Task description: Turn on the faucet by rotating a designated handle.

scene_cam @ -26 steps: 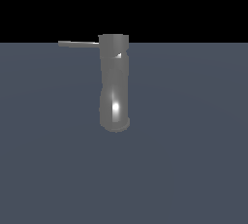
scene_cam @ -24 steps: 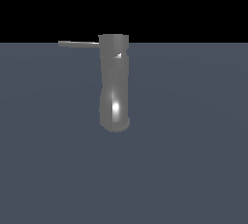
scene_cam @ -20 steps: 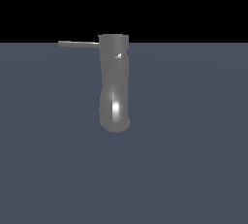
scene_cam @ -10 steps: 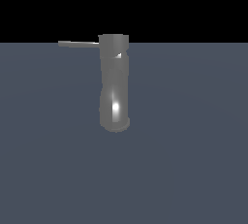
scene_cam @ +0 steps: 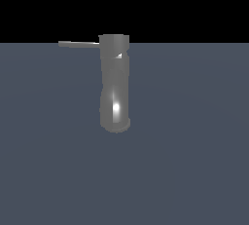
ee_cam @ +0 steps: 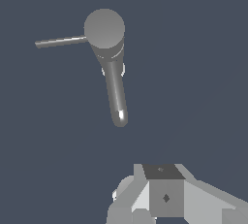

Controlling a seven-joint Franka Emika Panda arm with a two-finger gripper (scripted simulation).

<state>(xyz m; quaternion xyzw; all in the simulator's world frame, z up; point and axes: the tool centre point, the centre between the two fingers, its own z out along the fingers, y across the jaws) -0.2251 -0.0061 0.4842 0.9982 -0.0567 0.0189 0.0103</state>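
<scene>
In the exterior view the faucet stands upright on a flat grey-blue floor, its body slightly bent, a bright glint low on its side. The handle juts level from the top toward the exterior view's left. No part of the arm shows here.

In the wrist view the faucet is seen from above, its round top nearest the camera, the handle sticking out sideways from it. Only the grey body of the gripper shows at the picture's edge; its fingers are out of sight, so their opening cannot be told. The faucet and handle lie well apart from the gripper, untouched.
</scene>
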